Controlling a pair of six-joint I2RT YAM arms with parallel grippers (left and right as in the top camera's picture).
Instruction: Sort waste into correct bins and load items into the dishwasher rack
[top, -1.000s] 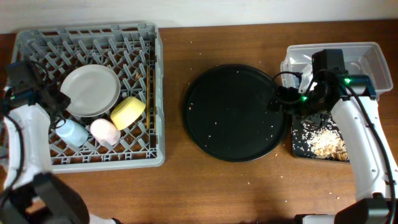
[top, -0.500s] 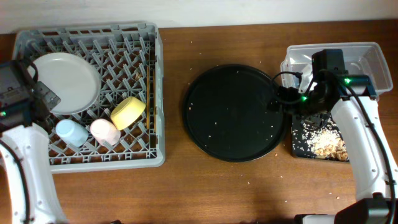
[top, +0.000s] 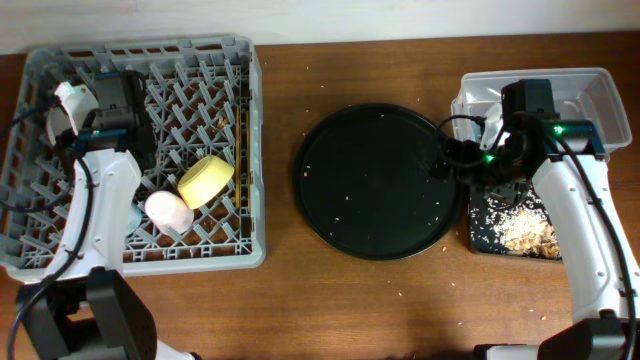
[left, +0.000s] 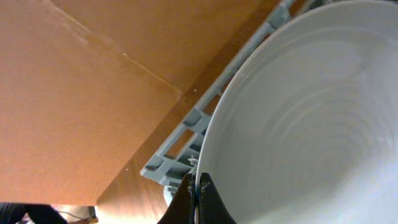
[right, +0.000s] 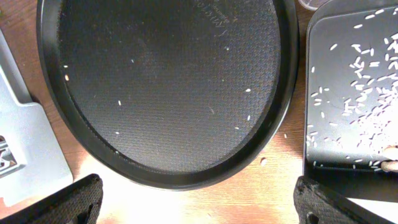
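A pale grey-white round plate (left: 311, 124) was tipped up on edge over the left rear part of the large square grey plastic dishwasher rack (top: 200, 100). In the left wrist view its ridged face filled the right part of the frame, with the rack's grey rim just behind it. The left gripper (left: 196, 196) was pinched together on the plate's rim, one dark finger on each side of the edge. The left arm lay across the rack's left half, hiding much of the lattice there.

Inside the rack, near its right side, a yellow bowl (top: 206, 180) rested on its side. A small pink cup (top: 168, 210) lay just beside it, toward the rack's front.

To the right of the rack, apart from it on the brown wooden table (top: 300, 300), sat a large round black tray (top: 375, 180) dotted with a few pale crumbs. Farther from the rack was a shallow black rectangular tray (right: 329, 37) holding beige grainy food scraps (top: 520, 230). A clear rectangular plastic tub (top: 610, 110) stood behind that tray.

The right gripper (right: 199, 202) hung between the round tray and the rectangular tray, its fingers spread wide apart and holding nothing.
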